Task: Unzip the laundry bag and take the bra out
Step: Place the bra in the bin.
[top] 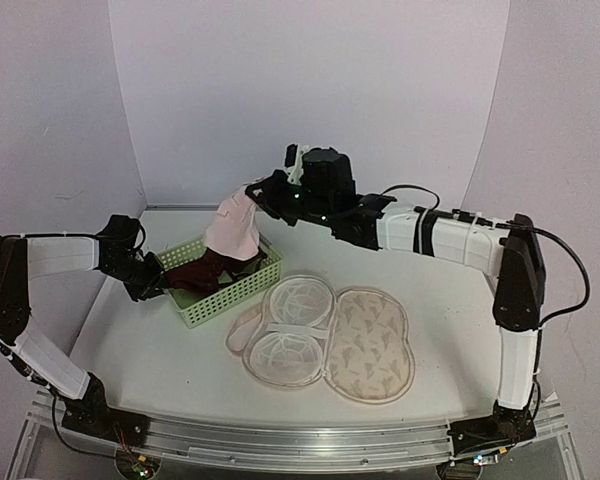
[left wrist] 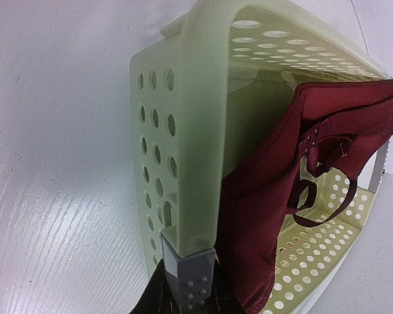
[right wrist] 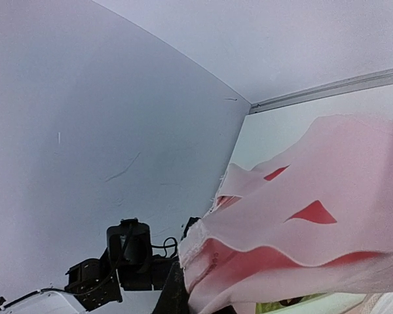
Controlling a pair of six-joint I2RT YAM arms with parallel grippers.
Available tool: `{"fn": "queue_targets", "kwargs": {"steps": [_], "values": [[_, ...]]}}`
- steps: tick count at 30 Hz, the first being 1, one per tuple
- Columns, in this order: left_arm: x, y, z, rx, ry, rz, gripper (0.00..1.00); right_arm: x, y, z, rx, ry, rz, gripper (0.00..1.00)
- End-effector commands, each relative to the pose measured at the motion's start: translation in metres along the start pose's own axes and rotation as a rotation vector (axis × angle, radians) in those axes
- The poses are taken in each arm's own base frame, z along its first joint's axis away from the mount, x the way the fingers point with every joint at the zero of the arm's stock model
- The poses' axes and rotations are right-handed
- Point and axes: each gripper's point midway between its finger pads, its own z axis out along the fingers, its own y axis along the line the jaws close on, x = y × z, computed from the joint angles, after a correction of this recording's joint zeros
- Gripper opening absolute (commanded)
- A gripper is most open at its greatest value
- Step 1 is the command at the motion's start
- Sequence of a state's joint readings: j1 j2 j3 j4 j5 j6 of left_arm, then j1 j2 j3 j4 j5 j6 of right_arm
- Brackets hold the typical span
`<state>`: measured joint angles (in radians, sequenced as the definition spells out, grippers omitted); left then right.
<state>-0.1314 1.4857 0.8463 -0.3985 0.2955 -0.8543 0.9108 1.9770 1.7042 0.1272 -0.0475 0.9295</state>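
The laundry bag lies unzipped and spread flat on the table, both halves showing. My right gripper is shut on the bra and holds it up over the light green basket. The pale pink inner side faces out, and the maroon lower part hangs into the basket. In the right wrist view the pink bra fills the lower right, pinched at my right gripper. My left gripper is shut on the basket's rim, with the maroon bra draped inside.
The basket stands left of the bag, near the left wall. My left arm shows in the right wrist view to the left of the bra. White walls close the back and both sides.
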Motion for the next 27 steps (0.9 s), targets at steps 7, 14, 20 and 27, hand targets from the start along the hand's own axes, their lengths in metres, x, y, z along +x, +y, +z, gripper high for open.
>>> {"fn": "queue_targets", "kwargs": {"steps": [7, 14, 20, 27], "values": [[-0.014, -0.033, -0.015, 0.128, -0.061, 0.026, 0.00, 0.002, 0.017, 0.053, -0.032, -0.072, 0.057, 0.00], [-0.013, -0.031, -0.016, 0.132, -0.066, 0.023, 0.00, 0.032, 0.001, 0.084, -0.021, -0.023, 0.106, 0.00], [-0.012, -0.031, -0.015, 0.136, -0.059, 0.025, 0.00, 0.059, -0.022, 0.107, -0.011, 0.037, 0.153, 0.00], [-0.008, -0.028, -0.009, 0.127, -0.037, 0.027, 0.00, 0.090, -0.064, 0.123, 0.055, 0.086, 0.167, 0.00]]}}
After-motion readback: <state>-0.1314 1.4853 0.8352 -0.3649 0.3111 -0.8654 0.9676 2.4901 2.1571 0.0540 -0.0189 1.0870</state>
